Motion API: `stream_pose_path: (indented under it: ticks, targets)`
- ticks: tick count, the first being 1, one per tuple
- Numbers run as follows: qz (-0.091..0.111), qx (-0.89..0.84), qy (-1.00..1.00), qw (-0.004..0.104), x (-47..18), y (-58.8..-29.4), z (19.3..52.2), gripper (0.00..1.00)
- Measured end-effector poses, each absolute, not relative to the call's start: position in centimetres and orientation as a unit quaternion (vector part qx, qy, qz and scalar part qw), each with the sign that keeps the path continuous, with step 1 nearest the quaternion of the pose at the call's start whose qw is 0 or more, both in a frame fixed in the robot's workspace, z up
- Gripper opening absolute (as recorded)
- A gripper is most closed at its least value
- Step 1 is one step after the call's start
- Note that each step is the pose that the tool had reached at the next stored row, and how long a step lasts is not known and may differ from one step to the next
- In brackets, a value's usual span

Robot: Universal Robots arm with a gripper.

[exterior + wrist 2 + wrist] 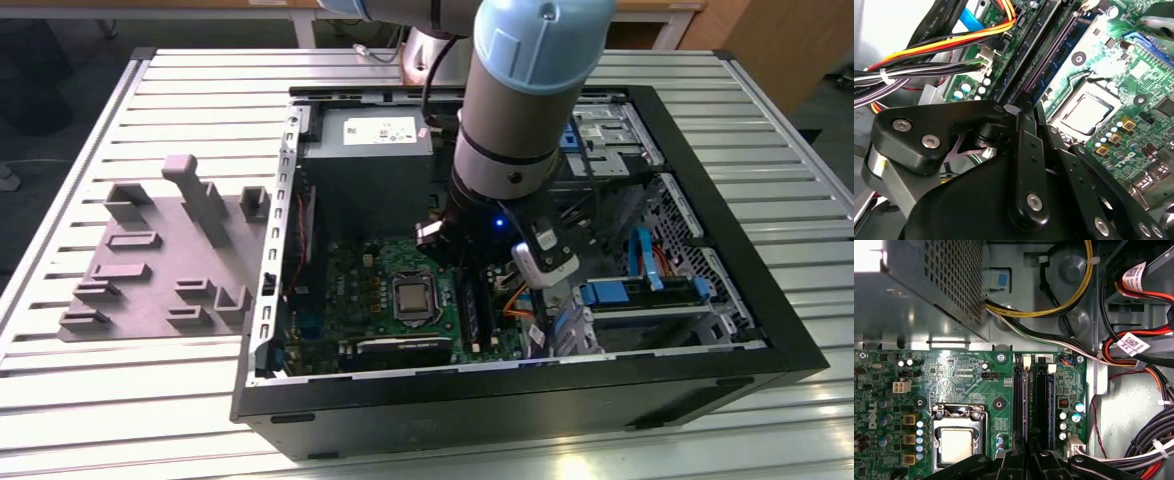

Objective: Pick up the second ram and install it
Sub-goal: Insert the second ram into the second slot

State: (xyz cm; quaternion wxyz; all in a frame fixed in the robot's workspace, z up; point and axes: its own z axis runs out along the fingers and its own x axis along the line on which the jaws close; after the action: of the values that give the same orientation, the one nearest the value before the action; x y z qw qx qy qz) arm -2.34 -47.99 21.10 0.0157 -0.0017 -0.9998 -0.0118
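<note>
The ram (1054, 55) stands on edge along the memory slots (1020, 390) beside the processor socket (956, 445), its near end between the drawn-together fingers of the gripper (1026, 107), which I read as clenched on the ram. I would keep the ram parallel to its slot and upright, and press straight down evenly, without rocking toward the cable bundle (929, 55). I cannot tell whether the far end is seated, so I would check both end latches before releasing.
</note>
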Motion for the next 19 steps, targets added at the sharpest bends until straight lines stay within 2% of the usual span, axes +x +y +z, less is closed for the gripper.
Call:
stream_pose_path:
  ticks: [19]
  targets:
    - [-0.006, -0.002, -1.000, 0.018, -2.33, -47.99, 21.16, 0.14]
